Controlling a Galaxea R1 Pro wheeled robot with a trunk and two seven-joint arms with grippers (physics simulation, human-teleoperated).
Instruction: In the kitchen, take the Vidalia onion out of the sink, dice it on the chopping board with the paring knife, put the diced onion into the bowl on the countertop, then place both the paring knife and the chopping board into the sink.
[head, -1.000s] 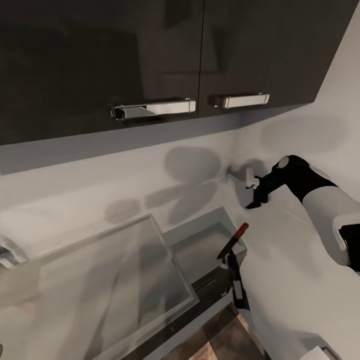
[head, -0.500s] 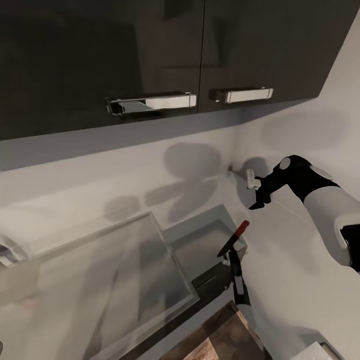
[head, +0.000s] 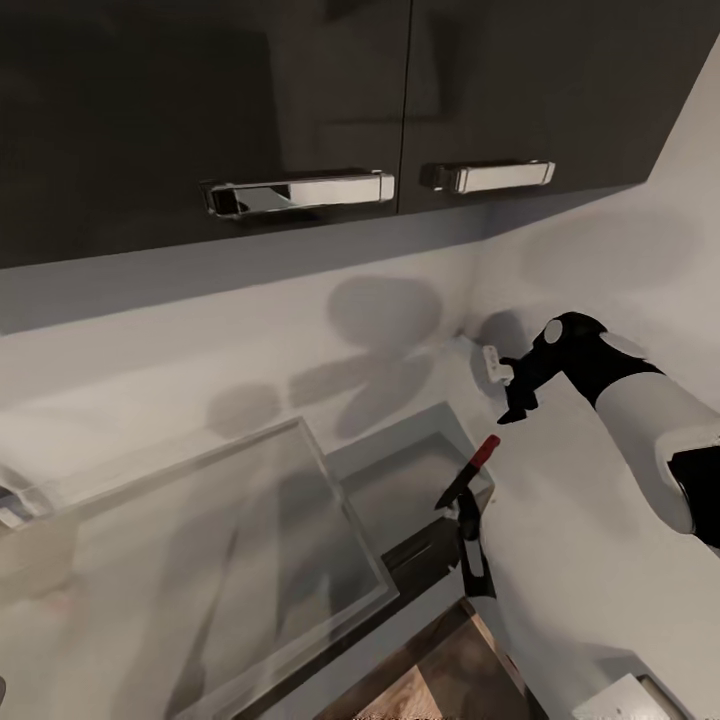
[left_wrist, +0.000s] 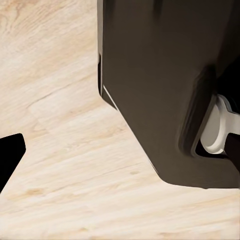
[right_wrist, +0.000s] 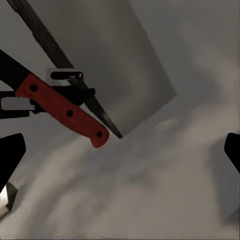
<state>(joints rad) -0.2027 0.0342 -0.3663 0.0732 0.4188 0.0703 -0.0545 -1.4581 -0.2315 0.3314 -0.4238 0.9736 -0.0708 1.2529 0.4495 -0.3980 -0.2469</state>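
The steel sink's basin (head: 405, 490) lies in the head view beside its flat, shiny drainboard (head: 200, 570). At the basin's right rim stands the tap (head: 470, 550). Over it juts a red riveted handle with a dark end, which looks like the paring knife (head: 468, 478) (right_wrist: 62, 111). My right gripper (head: 510, 408) (right_wrist: 120, 155) hangs open and empty above it, near the wall corner and apart from the handle. Over pale floor, my left gripper (left_wrist: 120, 155) is open with nothing in it. A white squarish corner (head: 625, 700), perhaps the bowl, peeks in low on the right. Onion and chopping board are out of view.
Dark wall cabinets with chrome handles (head: 300, 190) hang overhead. A small white fitting (head: 494, 360) is part of the right gripper. The countertop (head: 600, 560) reflects the pale wall. Brown wood-grain (head: 440, 680) at the bottom looks like floor. The robot's dark base (left_wrist: 165, 85) is beside the left gripper.
The head view has tilted slightly, so the cabinets sit higher in the picture. My right arm has drifted a little left toward the wall corner. The red handle stays on the tap.
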